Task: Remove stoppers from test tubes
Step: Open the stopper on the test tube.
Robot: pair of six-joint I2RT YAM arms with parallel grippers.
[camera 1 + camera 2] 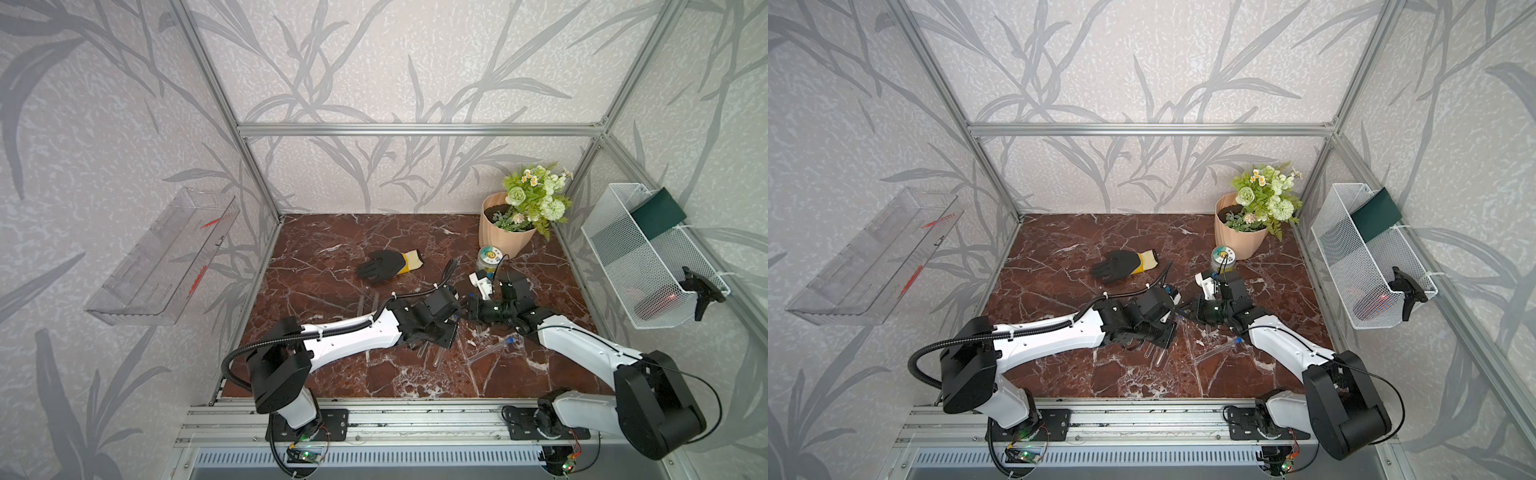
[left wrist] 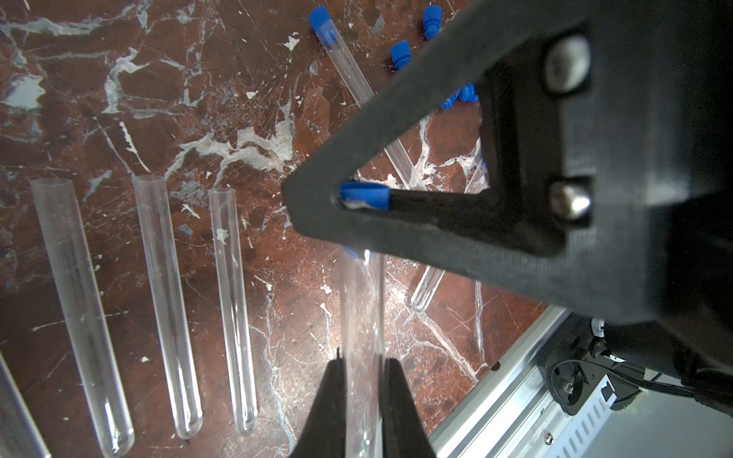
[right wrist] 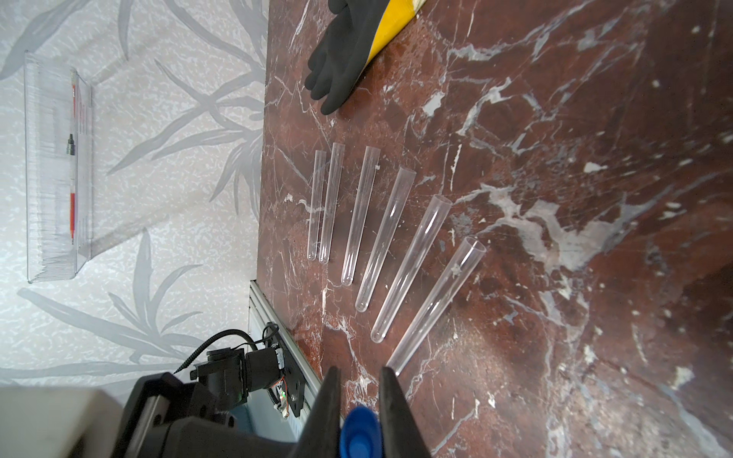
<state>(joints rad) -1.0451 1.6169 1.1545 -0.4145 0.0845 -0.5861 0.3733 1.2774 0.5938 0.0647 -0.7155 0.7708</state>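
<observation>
Red-brown marble tabletop (image 1: 332, 249) lies below. The left gripper (image 2: 363, 368) is clamped narrow on a clear test tube (image 2: 363, 309). The right gripper (image 3: 359, 374), meeting it tip to tip, is pinched tight on the blue stopper (image 2: 365, 196) at that tube's mouth. Six open tubes (image 3: 400, 238) lie in a row ahead of the right gripper. Loose stoppers (image 2: 400, 53) lie beyond the left gripper.

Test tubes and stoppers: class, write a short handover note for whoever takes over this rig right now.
Left end effector: shut on a test tube.
Right end effector: shut on the blue stopper at its mouth.
Done: six open tubes lie in a row; loose stoppers lie nearby.
To do: pull this stopper free; one capped tube lies on the table; another tube has its mouth hidden.
</observation>
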